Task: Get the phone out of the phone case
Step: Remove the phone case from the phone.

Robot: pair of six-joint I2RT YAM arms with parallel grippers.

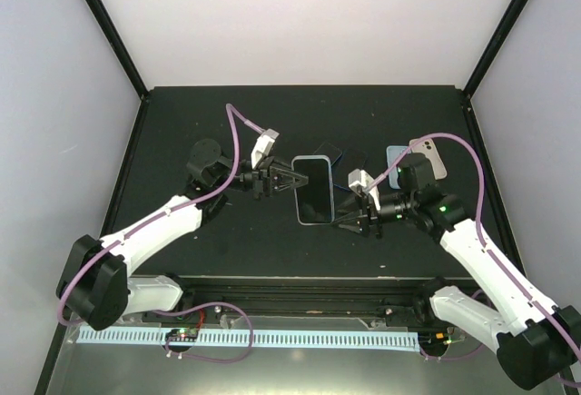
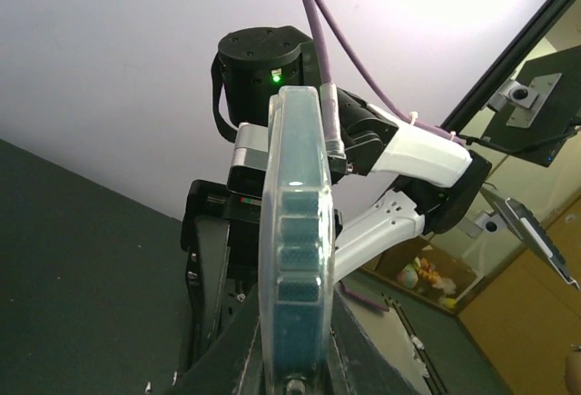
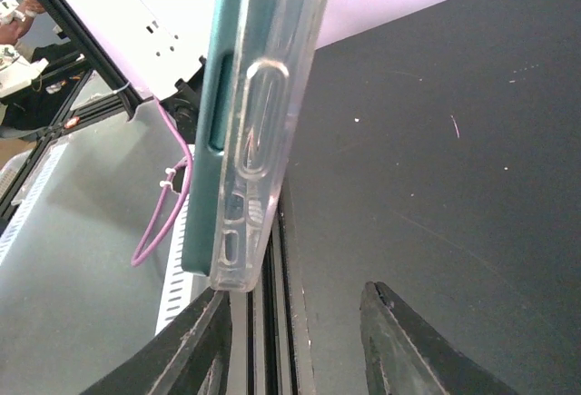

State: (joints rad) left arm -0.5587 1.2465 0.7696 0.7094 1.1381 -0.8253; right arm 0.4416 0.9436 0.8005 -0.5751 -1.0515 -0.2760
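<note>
From the top view I see the left gripper (image 1: 287,180) clenched on the left long edge of the phone (image 1: 313,190), holding it up off the black table (image 1: 227,250) with the dark screen facing the camera. The right gripper (image 1: 349,217) sits just beside the phone's lower right edge; from here I cannot tell whether it touches. Three other handsets (image 1: 399,155) lie on the table behind, one of them right beside the held one in the picture.

On the left wrist camera the phone stands edge-on and upright in the middle of the picture; its foot is pinched between my two fingers (image 2: 234,363), so this tool is firmly grasping it. The phone case (image 2: 296,254) wraps the edge, with its moulded button covers facing the lens; the phone sits inside it. The right arm (image 2: 408,154) shows behind.

On the right wrist camera the phone hangs edge-on and slightly tilted; a teal body (image 3: 221,95) shows against the clear case (image 3: 265,141). Its lower corner ends just above the left-hand finger (image 3: 195,345); the other finger (image 3: 404,345) stands well clear of it. The jaws are parted and not clamped on anything; I cannot tell whether the corner touches the finger.
</note>
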